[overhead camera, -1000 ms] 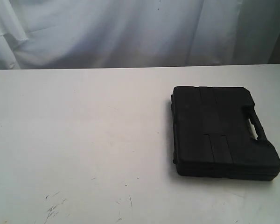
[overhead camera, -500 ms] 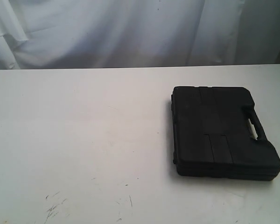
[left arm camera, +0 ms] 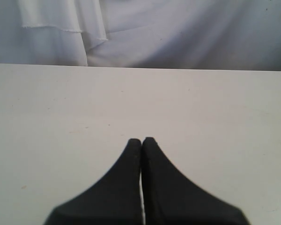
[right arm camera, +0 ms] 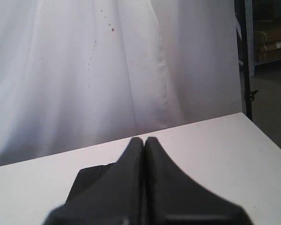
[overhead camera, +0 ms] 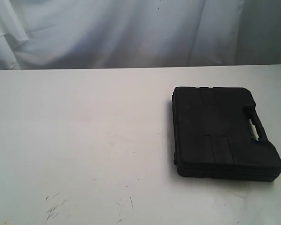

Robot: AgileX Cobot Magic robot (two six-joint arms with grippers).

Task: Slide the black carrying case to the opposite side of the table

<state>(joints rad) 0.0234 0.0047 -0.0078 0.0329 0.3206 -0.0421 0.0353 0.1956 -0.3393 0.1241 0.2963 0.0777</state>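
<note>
The black carrying case [overhead camera: 220,132] lies flat on the right part of the white table [overhead camera: 84,136], its handle [overhead camera: 255,124] on the side facing right. Neither arm shows in the exterior view. In the left wrist view my left gripper [left arm camera: 142,139] is shut and empty, above bare tabletop [left arm camera: 61,108]. My right gripper [right arm camera: 144,138] is shut too, with nothing in it. A corner of the case [right arm camera: 88,178] shows behind its fingers, mostly hidden by them.
A white curtain [overhead camera: 131,33] hangs behind the table's far edge. Dark scuff marks [overhead camera: 54,208] mark the tabletop near its front left. Past the table's right end, the right wrist view shows a dark floor and shelving [right arm camera: 267,51].
</note>
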